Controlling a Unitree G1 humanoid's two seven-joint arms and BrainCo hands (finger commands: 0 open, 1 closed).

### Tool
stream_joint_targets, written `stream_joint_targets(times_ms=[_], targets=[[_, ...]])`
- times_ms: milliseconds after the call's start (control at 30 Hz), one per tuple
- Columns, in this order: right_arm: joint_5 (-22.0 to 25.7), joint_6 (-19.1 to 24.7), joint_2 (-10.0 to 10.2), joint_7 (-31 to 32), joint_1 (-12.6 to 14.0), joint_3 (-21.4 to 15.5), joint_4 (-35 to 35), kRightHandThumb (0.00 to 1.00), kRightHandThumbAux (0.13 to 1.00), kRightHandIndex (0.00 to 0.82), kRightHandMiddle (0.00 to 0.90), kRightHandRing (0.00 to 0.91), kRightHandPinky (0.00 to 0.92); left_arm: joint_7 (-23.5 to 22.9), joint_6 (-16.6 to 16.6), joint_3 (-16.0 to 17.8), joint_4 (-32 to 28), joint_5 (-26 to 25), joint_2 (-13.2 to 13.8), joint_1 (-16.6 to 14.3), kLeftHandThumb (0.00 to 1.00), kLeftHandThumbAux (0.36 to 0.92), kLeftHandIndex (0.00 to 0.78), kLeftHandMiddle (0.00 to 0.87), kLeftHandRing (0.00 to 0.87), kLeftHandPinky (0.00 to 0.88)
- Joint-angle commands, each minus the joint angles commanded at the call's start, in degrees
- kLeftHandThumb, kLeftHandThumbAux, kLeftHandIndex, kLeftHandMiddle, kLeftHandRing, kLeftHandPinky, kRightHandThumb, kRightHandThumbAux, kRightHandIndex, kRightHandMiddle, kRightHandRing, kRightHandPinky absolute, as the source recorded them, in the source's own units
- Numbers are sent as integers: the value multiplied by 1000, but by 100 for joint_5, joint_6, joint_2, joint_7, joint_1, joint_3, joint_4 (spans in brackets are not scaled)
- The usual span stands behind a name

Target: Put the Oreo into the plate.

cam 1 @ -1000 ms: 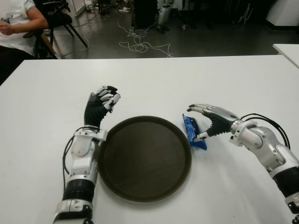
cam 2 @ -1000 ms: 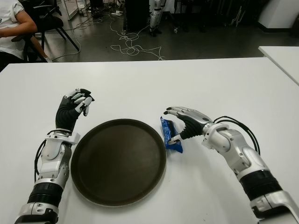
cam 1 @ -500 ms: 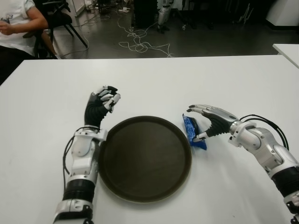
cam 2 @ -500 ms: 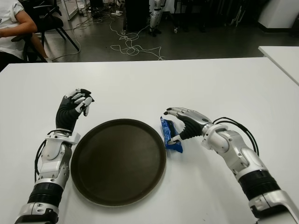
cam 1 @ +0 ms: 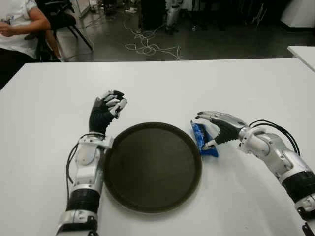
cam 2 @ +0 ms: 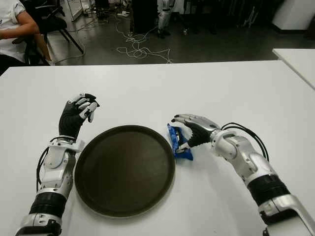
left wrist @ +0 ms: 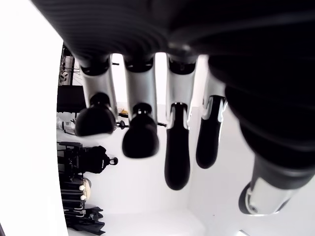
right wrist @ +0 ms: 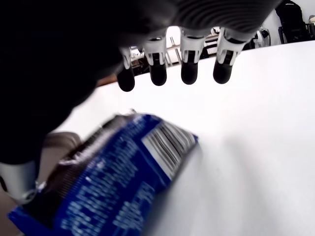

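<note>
The Oreo is a blue packet lying on the white table, just off the right rim of the round dark brown plate. My right hand arches over it from the right. Its four fingers reach above the packet without closing, and the thumb touches the packet's near end. The hand is open. My left hand stands upright at the plate's far left edge, fingers curled and holding nothing. Nothing lies in the plate.
A person sits beside a chair beyond the table's far left corner. Cables lie on the dark floor behind. A second white table shows at the right edge.
My right hand has crept left toward the plate, and the packet has shifted slightly that way with it. The left hand has not moved.
</note>
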Motion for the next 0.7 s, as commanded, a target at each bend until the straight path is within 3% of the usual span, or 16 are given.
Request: stream_joint_targets(times_ms=[700], targets=[[-7, -182, 79, -250, -74, 126, 262, 0, 597, 0, 1, 26, 59, -17, 43, 20, 13, -67, -21, -15, 859, 655, 427, 551, 778, 814]])
